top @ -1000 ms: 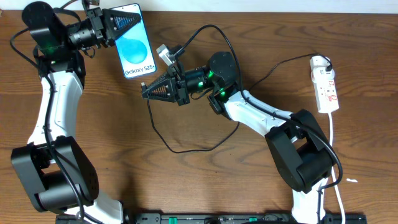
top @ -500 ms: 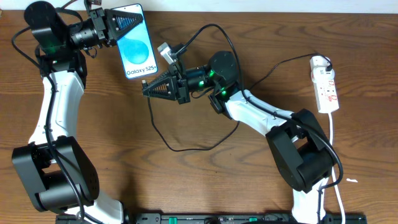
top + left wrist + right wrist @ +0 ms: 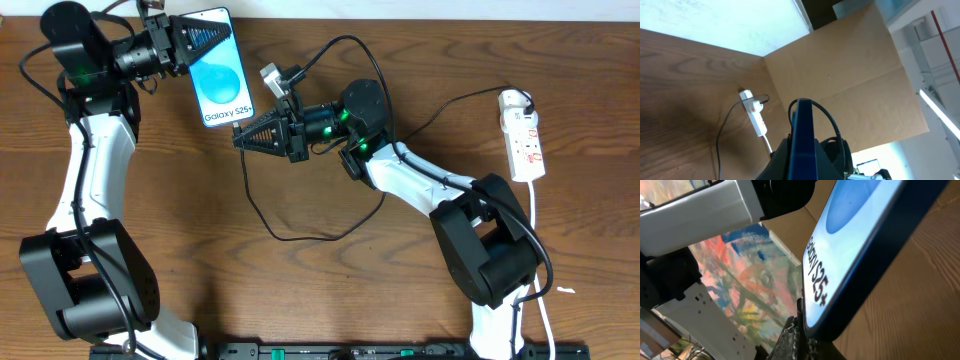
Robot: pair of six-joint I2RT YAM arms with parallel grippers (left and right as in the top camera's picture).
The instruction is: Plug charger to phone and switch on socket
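In the overhead view the phone (image 3: 222,78), its blue screen reading "Galaxy S25+", is held off the table at the back left. My left gripper (image 3: 212,38) is shut on its top end. The left wrist view shows the phone edge-on (image 3: 801,135) between those fingers (image 3: 802,167). My right gripper (image 3: 240,137) is shut on the charger's plug end, right at the phone's bottom edge. The thin black cable (image 3: 300,241) loops over the table. In the right wrist view the phone (image 3: 855,240) is on the right, its bottom edge at my fingertips (image 3: 801,337). The white socket (image 3: 525,135) lies at the far right.
The wooden table (image 3: 330,300) carries both arms' bases at the front. The socket also shows in the left wrist view (image 3: 754,114), with a brown cardboard wall (image 3: 850,85) behind the table. A white cord (image 3: 537,250) runs from the socket toward the front edge.
My right gripper has moved a little up and right with the plug end, closer to the phone's bottom edge. The phone has shifted slightly to the right.
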